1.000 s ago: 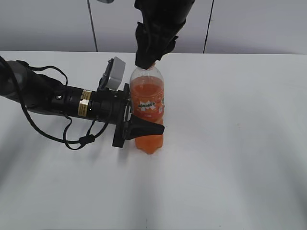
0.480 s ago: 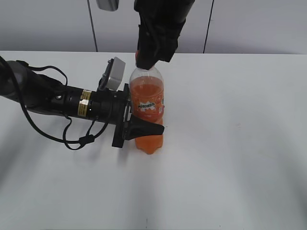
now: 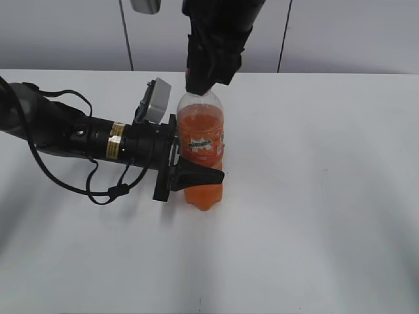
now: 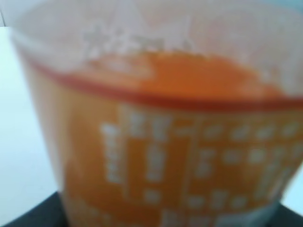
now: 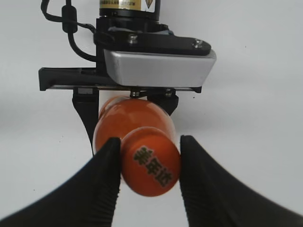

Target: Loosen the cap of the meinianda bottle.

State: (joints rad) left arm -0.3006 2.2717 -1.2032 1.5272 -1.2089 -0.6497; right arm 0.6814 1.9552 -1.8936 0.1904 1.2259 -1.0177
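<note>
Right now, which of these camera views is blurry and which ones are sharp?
Left wrist view: badly out of focus, the meinianda bottle fills the frame, label print smeared. Right wrist view: sharp, lettering on the cap clearly visible. Exterior view: mostly crisp, with soft shadows on the table.

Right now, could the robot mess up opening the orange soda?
1. The right pincer sits around the cap, but its fingers look barely pressed against it, so they might slip instead of turning it.
2. The left pincer holds the bottle around its middle; a hard twist could spin or tip it.
</note>
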